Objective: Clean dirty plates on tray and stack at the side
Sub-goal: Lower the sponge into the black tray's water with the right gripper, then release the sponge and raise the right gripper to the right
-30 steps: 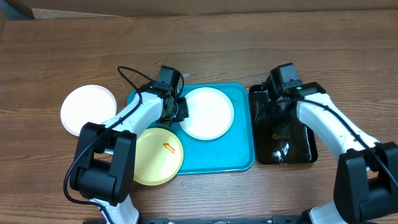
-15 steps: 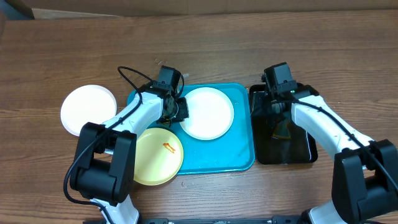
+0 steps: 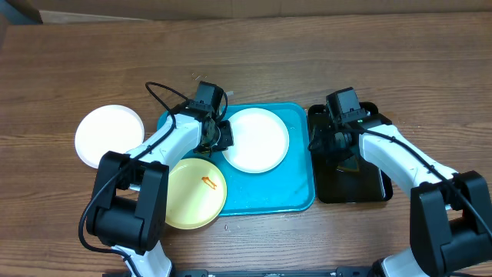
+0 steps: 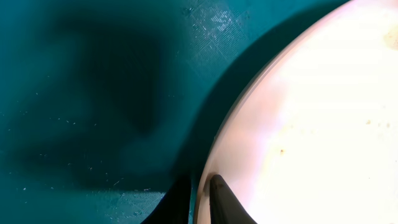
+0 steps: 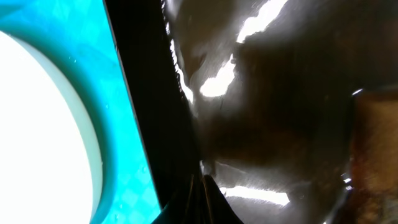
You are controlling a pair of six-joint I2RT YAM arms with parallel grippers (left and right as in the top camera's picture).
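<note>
A white plate lies on the turquoise tray; its rim fills the left wrist view. My left gripper is slightly open at this plate's left rim. A pale yellow plate with an orange smear lies over the tray's front left edge. A second white plate sits on the table at the left. My right gripper is shut and empty, over the left rim of the black tray, as the right wrist view shows.
The glossy black tray stands right beside the turquoise tray. A brownish object lies in it at the right edge of the right wrist view. Bare wooden table surrounds both trays.
My right arm has turned and come down a little, over the black tray's left side. My left arm and the plates have not moved.
</note>
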